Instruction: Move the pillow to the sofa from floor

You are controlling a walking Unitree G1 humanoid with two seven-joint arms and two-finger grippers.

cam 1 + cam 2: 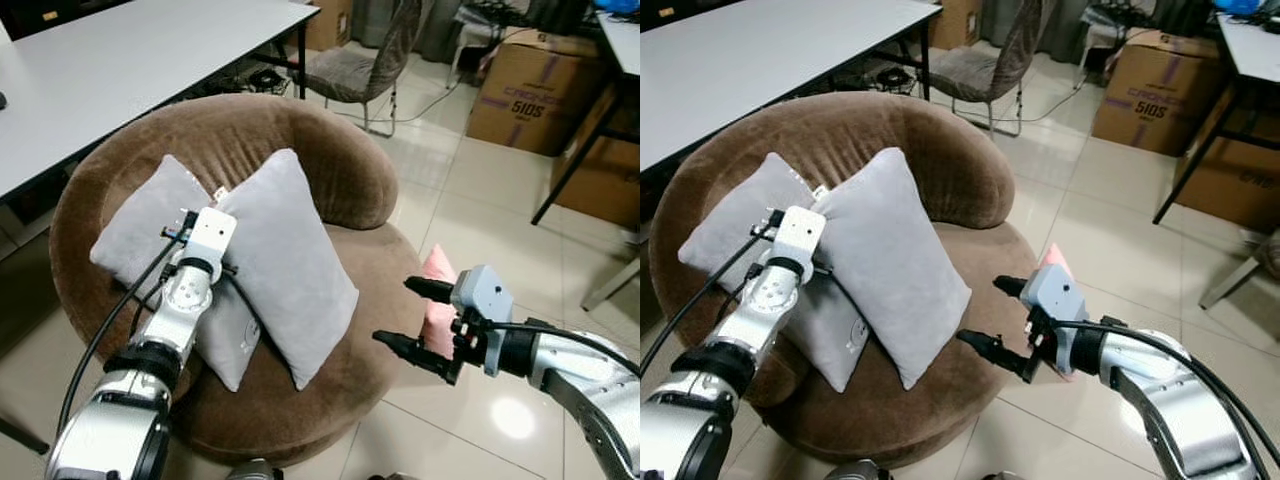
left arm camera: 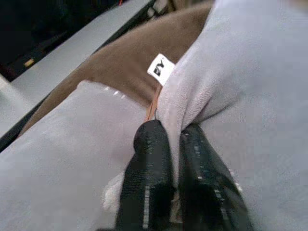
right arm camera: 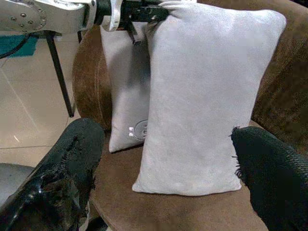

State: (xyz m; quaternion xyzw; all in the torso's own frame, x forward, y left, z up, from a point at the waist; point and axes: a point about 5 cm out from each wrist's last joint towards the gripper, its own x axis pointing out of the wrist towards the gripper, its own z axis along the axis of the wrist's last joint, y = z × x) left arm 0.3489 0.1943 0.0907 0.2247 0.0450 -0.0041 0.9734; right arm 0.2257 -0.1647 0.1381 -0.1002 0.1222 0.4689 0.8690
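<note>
Two grey pillows stand on the round brown sofa (image 1: pixel 330 165). The front grey pillow (image 1: pixel 290 260) leans upright against the rear grey pillow (image 1: pixel 140 225). My left gripper (image 2: pixel 174 137) is shut on the front pillow's top corner, beside a small white tag (image 2: pixel 160 69). My right gripper (image 1: pixel 392 312) is open with nothing between its fingers, hovering at the sofa's front right edge, a short way from the front pillow. A pink pillow (image 1: pixel 437 270) sits on the tiled floor against the sofa's right side, partly hidden behind my right gripper.
A white table (image 1: pixel 120 70) stands close behind the sofa on the left. A grey chair (image 1: pixel 360 70) and cardboard boxes (image 1: pixel 530 95) are at the back. A black table leg (image 1: pixel 570 165) slants at the right. Open tiled floor (image 1: pixel 480 200) lies right of the sofa.
</note>
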